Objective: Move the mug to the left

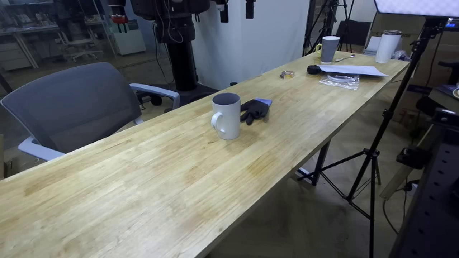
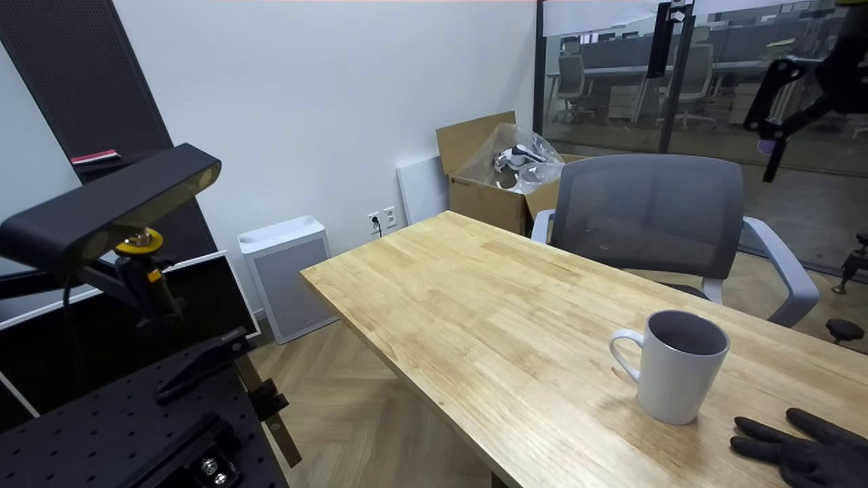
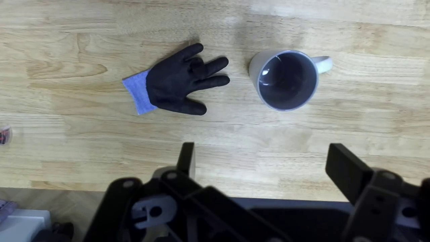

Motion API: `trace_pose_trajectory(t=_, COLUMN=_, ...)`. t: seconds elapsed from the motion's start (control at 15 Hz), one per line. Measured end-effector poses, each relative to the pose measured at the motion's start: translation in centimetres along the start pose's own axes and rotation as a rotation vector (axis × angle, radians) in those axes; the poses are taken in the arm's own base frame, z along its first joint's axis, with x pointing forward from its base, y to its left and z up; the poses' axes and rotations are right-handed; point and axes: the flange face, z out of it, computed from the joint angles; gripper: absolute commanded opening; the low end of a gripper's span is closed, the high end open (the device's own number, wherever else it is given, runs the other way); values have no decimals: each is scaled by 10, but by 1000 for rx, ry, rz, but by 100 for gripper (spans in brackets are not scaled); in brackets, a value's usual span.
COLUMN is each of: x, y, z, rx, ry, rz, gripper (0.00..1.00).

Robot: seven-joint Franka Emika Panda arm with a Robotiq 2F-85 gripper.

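The white mug point(image 1: 229, 120) stands upright on the wooden table point(image 1: 154, 168), with a grey interior and a side loop handle. It also shows in an exterior view point(image 2: 680, 379) and at the upper right of the wrist view point(image 3: 257, 72), where its handle points right. My gripper point(image 3: 260, 151) is open and empty, its fingers wide apart. It is above the table near the chair-side edge, well clear of the mug. In the first exterior view only its fingers show at the top, apart from each other point(image 1: 236, 14) point(image 2: 712, 122).
A black glove with a blue cuff point(image 3: 174, 80) lies beside the mug, opposite its handle. A grey chair point(image 1: 79, 107) stands at the table edge. Further along are a tape roll point(image 1: 287, 74), paper point(image 1: 353, 70), a grey cup point(image 1: 329, 50) and a white tumbler point(image 1: 388, 48).
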Motion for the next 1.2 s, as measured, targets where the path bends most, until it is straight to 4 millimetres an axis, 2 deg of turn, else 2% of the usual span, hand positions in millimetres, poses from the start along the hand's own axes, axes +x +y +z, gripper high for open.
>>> trace_pose_trajectory(t=0.4, x=1, y=-13, z=32, rx=17, ry=-48, rz=-13, gripper=100)
trace_pose_trajectory(t=1.2, x=-6, y=-18, z=79, rx=24, ry=-124, rz=-2, gripper=100)
